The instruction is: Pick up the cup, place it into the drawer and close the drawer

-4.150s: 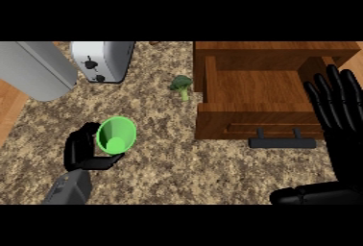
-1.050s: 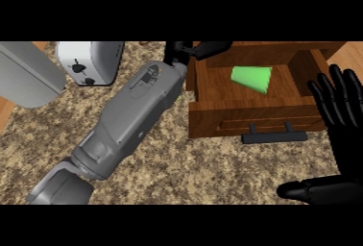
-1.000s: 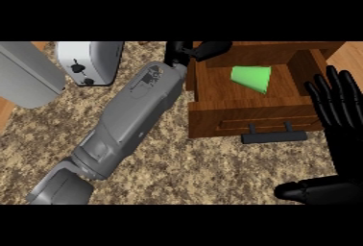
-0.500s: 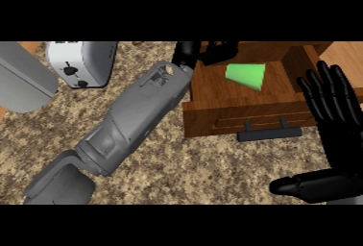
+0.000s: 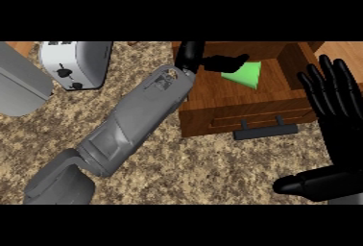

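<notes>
**Two hands at the open drawer, cup lying inside**

Two black fingers [image 5: 228, 61] of the left hand [image 5: 205, 58] stretch out straight and relaxed over the drawer's back left corner, their tips just beside the bright green plastic cup [image 5: 245, 75]; they close on nothing. Behind them the grey left forearm [image 5: 138, 125] slants down to the lower left across the speckled stone worktop [image 5: 212, 168]. That cup lies tipped on its side inside the open brown wooden drawer [image 5: 234, 108], whose dark bar handle [image 5: 266, 132] faces the robot. At the view's right, the right hand [image 5: 337, 103] is held open, fingers spread and pointing up. A white toaster [image 5: 74, 62] stands at the upper left.
</notes>
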